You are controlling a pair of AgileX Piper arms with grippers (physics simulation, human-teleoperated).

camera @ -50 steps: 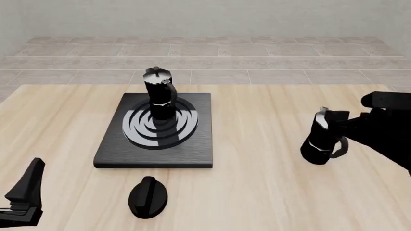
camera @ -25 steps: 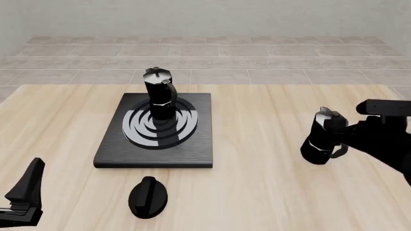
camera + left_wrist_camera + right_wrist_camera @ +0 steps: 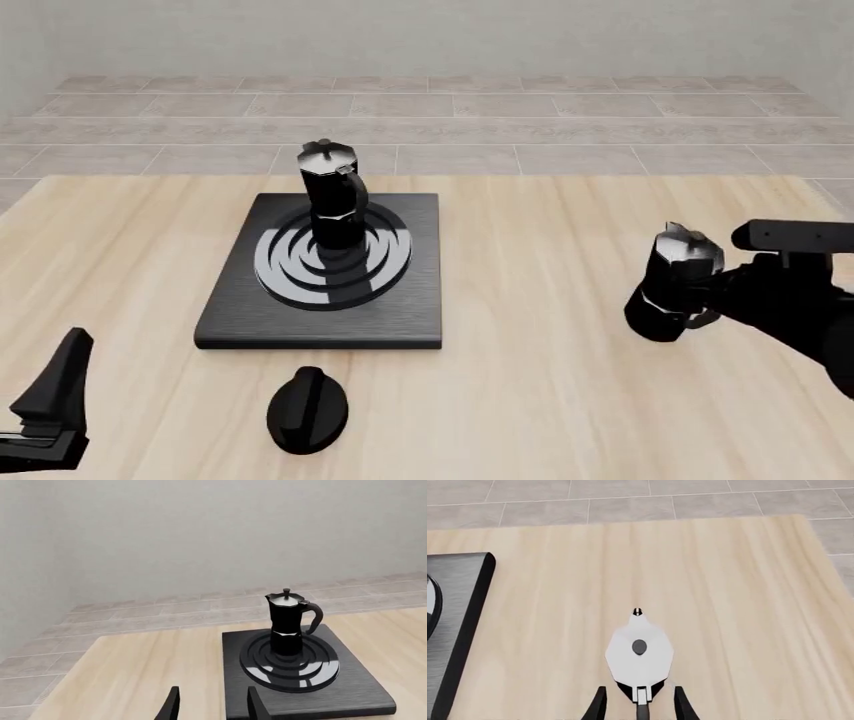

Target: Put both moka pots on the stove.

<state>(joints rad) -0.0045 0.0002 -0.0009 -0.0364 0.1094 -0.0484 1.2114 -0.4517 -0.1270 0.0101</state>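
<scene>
Moka pots, two — one on the table [image 3: 534, 400] at right [image 3: 671, 285], its handle between the right gripper's [image 3: 636, 705] parted, not yet closed fingers; left gripper [image 3: 209, 707] near, open, empty; other pot [image 3: 331, 200] upright on the stove [image 3: 400, 310] rings, farther back.

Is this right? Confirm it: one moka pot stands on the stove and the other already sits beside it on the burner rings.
Not quite. One moka pot stands on the stove, but the other pot stands on the table to the right, off the stove. The front view shows it.
</scene>
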